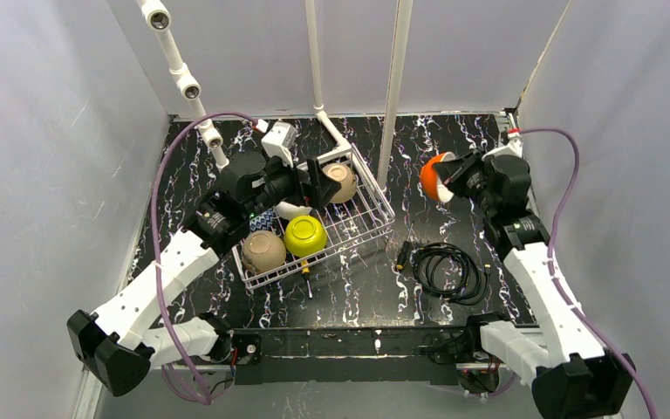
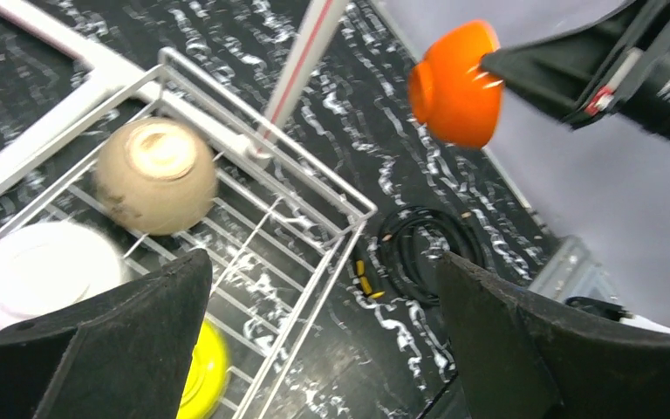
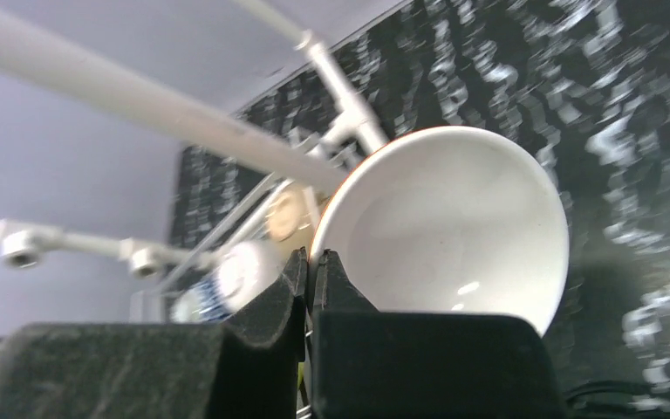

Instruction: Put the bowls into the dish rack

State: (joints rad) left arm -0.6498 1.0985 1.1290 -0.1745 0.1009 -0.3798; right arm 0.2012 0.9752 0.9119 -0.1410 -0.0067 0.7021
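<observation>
1. Right fingers [image 3: 270,301]: pressed together on the rim of the orange bowl [image 3: 454,227], one on the white inside and one on the outer wall. Probably a rim pinch because the body is too wide to span.
2. Held off the table [image 1: 358,297] on its side, right of centre in the top view, opening turned back toward the wrist. Well apart from the dish rack [image 1: 382,202], so judged mid-carry and not yet loaded.
3. Left fingers [image 2: 131,340]: spread wide with nothing between them, hanging over the middle of the rack. Probably moving near the rack's upper tan bowl.
4. Inside the rack, five bowls:
   - tan bowl [image 1: 340,182] at the upper right corner, foot up, likely for draining
   - second tan bowl [image 1: 264,250] at the lower left
   - yellow-green bowl [image 1: 305,234] just beside it
   - white bowl [image 1: 290,209] and blue-white patterned bowl [image 1: 264,218], both partly hidden under the left arm
5. Bare grid floor at the rack's lower right, judged the likeliest spot for the sixth bowl.
6. Outside the rack, a black cable [image 1: 445,266] coiled on the table, lower right of the rack and below the carried bowl.
</observation>
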